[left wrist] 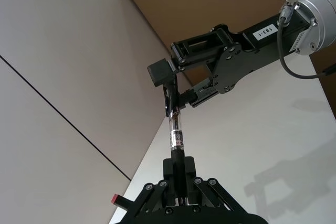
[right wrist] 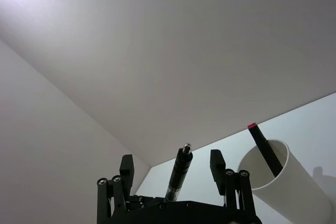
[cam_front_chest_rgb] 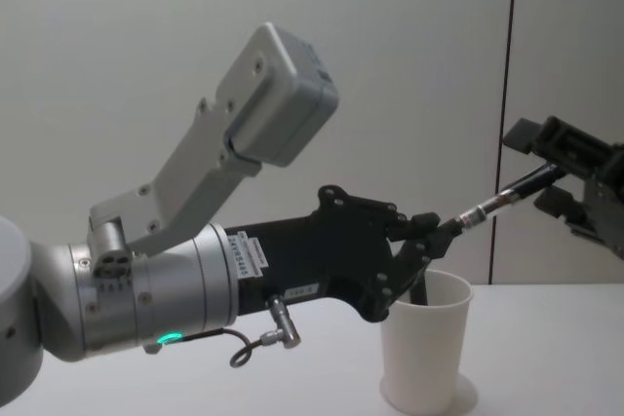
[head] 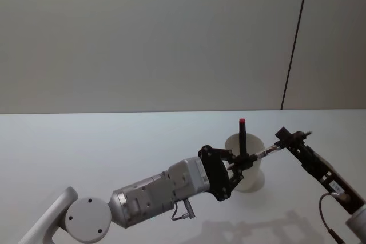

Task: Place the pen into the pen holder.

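While the left hand (head: 247, 162) clamped one end of the pen (cam_front_chest_rgb: 487, 206) above the white paper cup (cam_front_chest_rgb: 424, 338), the right hand (right wrist: 176, 174) flanked the other end, its fingers (right wrist: 216, 161) apart and clear of the barrel. The right wrist view revealed that gap, and a red-capped pen (right wrist: 265, 150) leaning inside the cup. The cup stood on the table (head: 86, 147), with open surface all around.
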